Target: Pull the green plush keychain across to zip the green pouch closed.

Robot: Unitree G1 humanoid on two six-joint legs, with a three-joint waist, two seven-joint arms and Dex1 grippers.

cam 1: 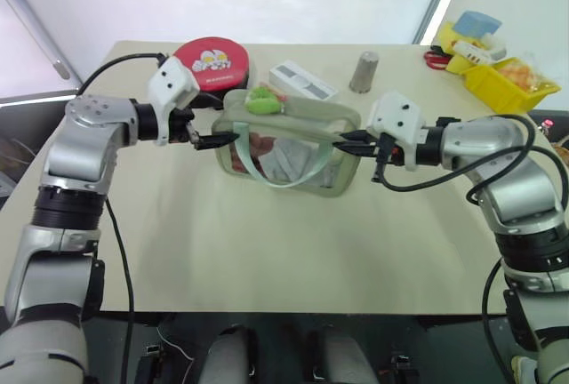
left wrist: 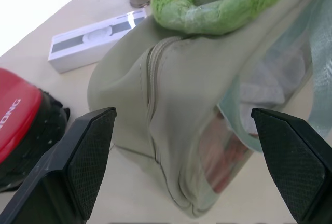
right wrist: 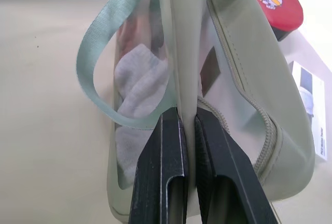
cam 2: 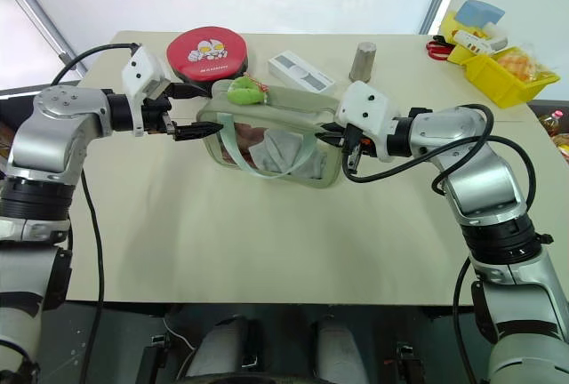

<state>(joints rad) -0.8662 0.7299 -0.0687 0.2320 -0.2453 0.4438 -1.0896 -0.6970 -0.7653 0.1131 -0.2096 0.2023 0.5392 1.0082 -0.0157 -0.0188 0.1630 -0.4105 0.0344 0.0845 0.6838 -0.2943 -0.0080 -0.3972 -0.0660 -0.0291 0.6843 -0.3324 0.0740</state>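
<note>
Right gripper (right wrist: pixel 179 125) sits closest in its wrist view, black fingers (right wrist: pixel 161 172) clamped tight on a thin edge of the green pouch (right wrist: pixel 233 94), fabric pinched flat between them. Head views show this grip at the pouch's right end, centre of frame. Pouch base is cut off by the frame's lower edge in that wrist view.

Left gripper (cam 1: pixel 216 140) is released, jaws spread wide, holding nothing; its fingertips (left wrist: pixel 93 156) flank the pouch's left end without touching it, as far as the left wrist view shows. In the left eye view it sits just left of the pouch, centre-left of frame.

Green plush keychain (cam 1: pixel 261 100) rests on top of the pouch near its left end, upper centre of frame. Metal ring and zipper pull are hidden under the plush; can't tell how far the zipper is drawn. Pouch contents are blurry through the clear window: something pale and something reddish, not identifiable. Pale green strap (cam 1: pixel 293 171) loops down across the front.

Round red case (cam 1: pixel 211 62) lies just behind the pouch, upper left of centre, partly hidden by the left gripper's white housing. White box (cam 1: pixel 302 79) and grey cylinder (cam 1: pixel 364 71) stand behind on the table (cam 1: pixel 267 251). Yellow bin (cam 1: pixel 502 77) at upper right, wholly inside the frame.
</note>
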